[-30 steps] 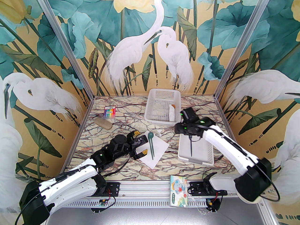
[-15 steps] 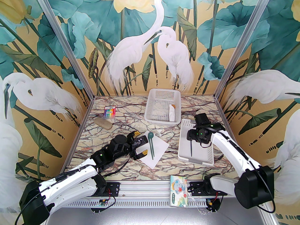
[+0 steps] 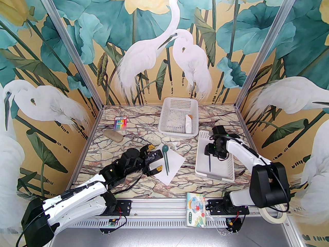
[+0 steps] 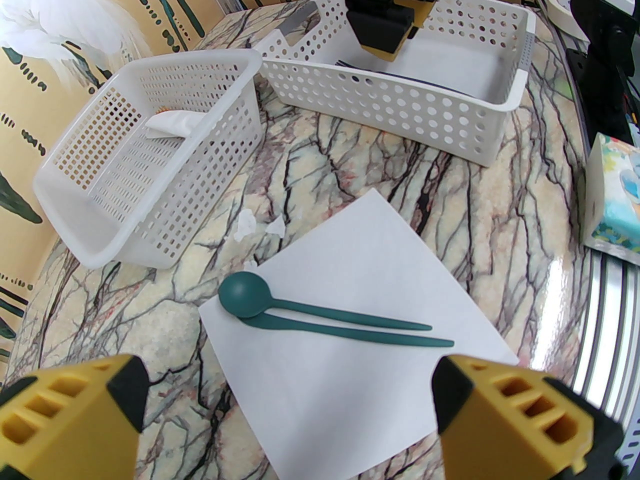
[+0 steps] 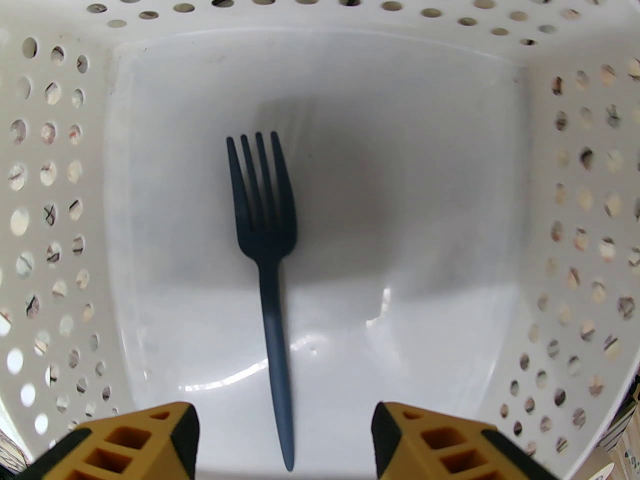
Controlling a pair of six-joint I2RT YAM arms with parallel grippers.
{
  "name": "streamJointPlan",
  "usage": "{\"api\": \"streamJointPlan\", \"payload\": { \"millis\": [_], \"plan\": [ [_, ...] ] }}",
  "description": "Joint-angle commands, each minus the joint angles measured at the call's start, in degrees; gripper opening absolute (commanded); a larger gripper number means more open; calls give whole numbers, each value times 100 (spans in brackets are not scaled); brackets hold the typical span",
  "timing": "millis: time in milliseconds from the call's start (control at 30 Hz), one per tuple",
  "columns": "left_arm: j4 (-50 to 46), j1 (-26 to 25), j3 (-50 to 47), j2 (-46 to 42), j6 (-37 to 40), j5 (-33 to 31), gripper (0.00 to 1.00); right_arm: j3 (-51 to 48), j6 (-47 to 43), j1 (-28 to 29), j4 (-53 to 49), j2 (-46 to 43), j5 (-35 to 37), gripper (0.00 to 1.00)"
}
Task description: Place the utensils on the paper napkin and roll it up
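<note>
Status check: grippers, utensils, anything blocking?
Left gripper open, at the napkin edge. Right gripper open over the fork, handle between its jaws, not gripped. Fork lies in the white basket; spoon on the napkin. Nothing blocking the fork.

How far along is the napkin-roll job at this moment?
Done: the spoon and another slim teal piece lie on the paper napkin, which is flat and unrolled. In hand: the right gripper hangs open over the fork, ungripped in the white basket. Left: move the fork over, then roll.
</note>
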Motion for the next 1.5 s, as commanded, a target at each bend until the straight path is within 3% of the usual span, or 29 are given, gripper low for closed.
{"api": "streamJointPlan", "payload": {
  "millis": [0,133,833,1300,1467],
  "plan": [
    [-108,-48,-17,16,76,108,99,-29,-71,-66,293,223,-129,62],
    [-116,-65,-22,28,77,107,100,10,-78,-101,356,462,-112,62],
    [-132,-90,-23,28,103,72,99,-48,-135,-136,571,1146,48,38],
    [-135,-91,-29,40,114,69,99,-60,-161,-137,535,1019,184,15],
    [-135,-99,-33,54,121,70,99,-42,-166,-133,482,882,256,15]
  ]
}}
